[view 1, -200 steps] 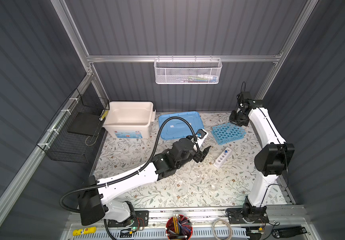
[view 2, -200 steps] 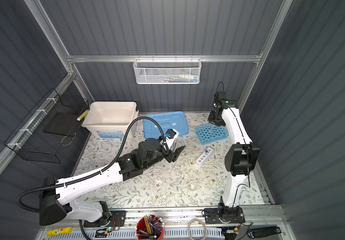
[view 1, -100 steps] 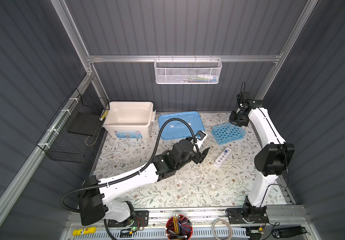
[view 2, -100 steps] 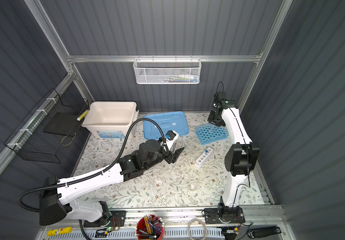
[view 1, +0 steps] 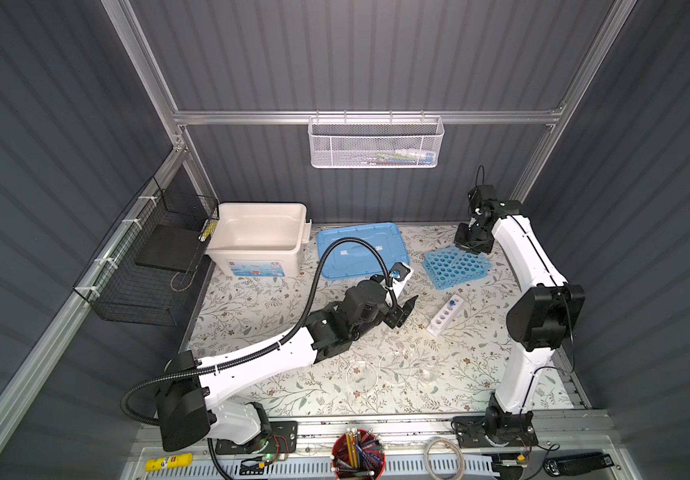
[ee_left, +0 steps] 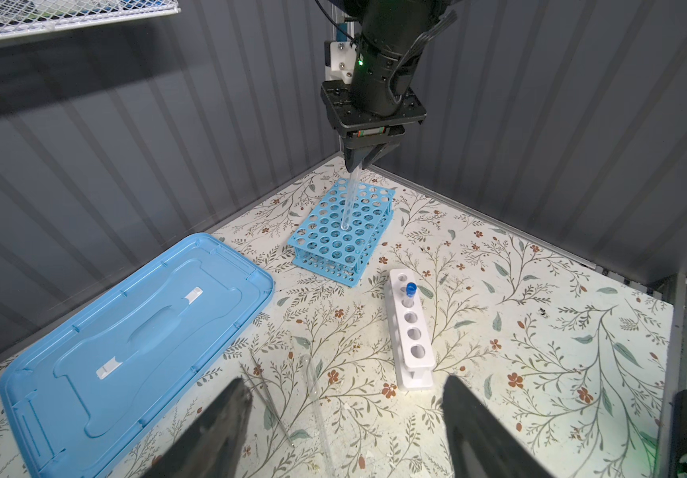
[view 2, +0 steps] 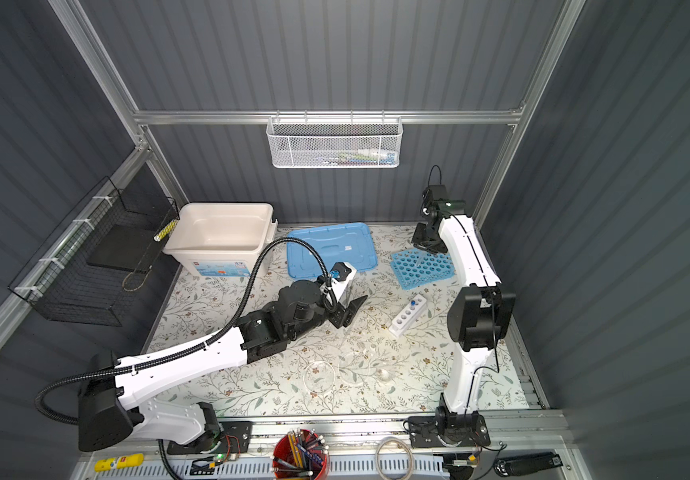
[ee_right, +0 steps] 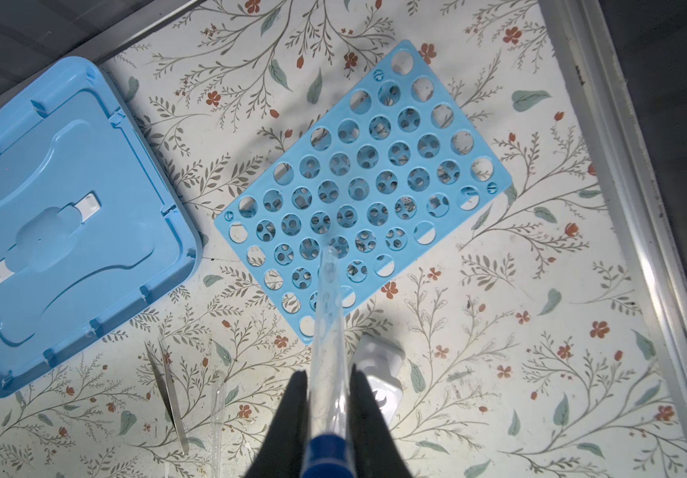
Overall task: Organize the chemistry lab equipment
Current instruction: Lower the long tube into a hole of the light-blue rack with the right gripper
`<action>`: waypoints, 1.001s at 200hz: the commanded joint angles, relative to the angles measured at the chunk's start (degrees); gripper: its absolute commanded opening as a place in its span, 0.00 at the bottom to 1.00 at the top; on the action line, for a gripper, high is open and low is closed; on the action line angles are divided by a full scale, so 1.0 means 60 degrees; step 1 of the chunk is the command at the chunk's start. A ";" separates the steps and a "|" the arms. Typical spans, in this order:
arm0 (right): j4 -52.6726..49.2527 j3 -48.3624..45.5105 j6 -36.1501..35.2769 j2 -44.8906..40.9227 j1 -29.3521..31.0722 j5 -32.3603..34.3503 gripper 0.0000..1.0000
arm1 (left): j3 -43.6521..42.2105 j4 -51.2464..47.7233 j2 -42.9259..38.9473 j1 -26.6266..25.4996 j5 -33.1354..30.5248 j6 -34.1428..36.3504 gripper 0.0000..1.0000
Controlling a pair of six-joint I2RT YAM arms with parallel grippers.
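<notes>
Racking is in hand: a blue-capped test tube (ee_right: 327, 314) is pinched by the right gripper (ee_right: 325, 380) above the blue rack (view 1: 457, 266) — a hole must be met squarely. The left gripper (ee_left: 345, 385) is spread over tweezers (ee_left: 271, 401).

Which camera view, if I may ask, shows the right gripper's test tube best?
The left wrist view: the test tube hangs side-on from the right gripper over the blue rack. The right wrist view foreshortens it; both top views show a faint sliver.

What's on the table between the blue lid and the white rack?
Thin tweezers and a clear tube, lying flat; the left wrist view shows them.
</notes>
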 commanded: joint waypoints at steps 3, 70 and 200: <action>-0.0100 -0.0149 -0.0067 0.0190 0.0020 0.0178 0.05 | -0.0086 0.0184 -0.0291 0.0061 -0.0141 -0.0160 0.75; -0.0422 -0.0020 -0.0204 0.0373 0.0005 0.0347 0.05 | -0.0147 0.0248 -0.0321 0.0075 -0.0155 -0.0197 0.75; -0.1815 0.1325 -0.0456 0.1273 0.0049 0.0281 0.05 | -0.0297 0.0345 -0.0439 0.0075 -0.0228 -0.0204 0.75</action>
